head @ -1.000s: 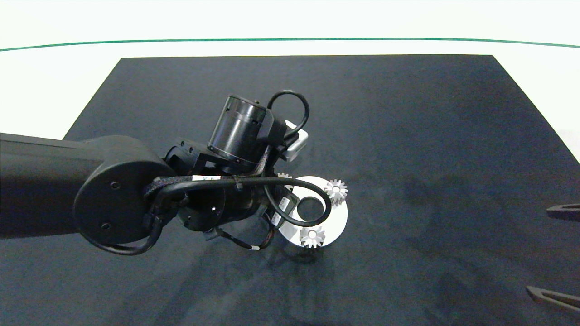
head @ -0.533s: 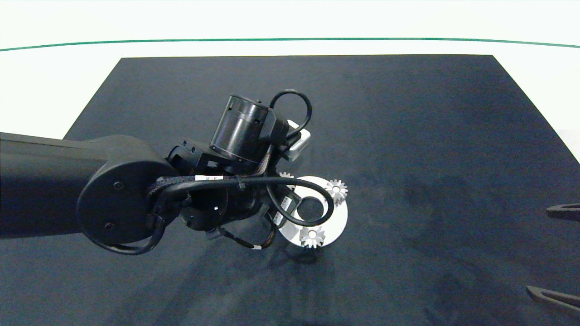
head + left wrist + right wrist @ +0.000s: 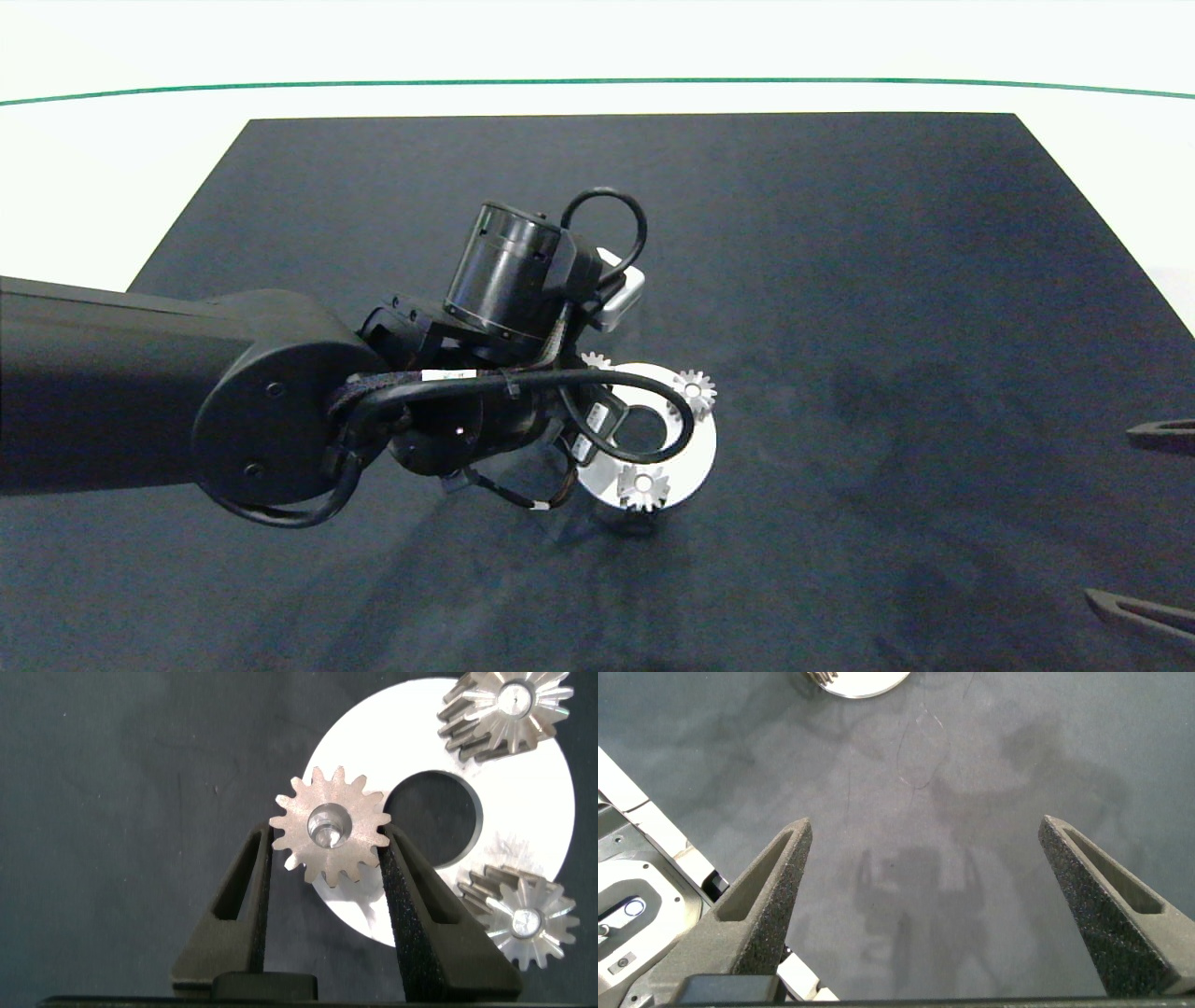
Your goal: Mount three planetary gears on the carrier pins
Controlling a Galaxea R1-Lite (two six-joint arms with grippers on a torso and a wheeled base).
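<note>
My left gripper is shut on a planetary gear, its fingers pressing the teeth on both sides. This silver gear hovers at the rim of the white disc. In the head view the arm hides all but a sliver of it. Two more gears sit on carrier pins, whose pale tips show in their bores. The head view shows them on the disc. I cannot tell whether a pin lies under the held gear.
A dark mat covers the table, with white tabletop and a green line beyond it. My right gripper is parked open at the right edge, over bare mat. The disc's rim just shows in the right wrist view.
The left arm has shifted a little to the right, carrying the held gear slightly further over the disc. The right gripper and the two seated gears have not moved.
</note>
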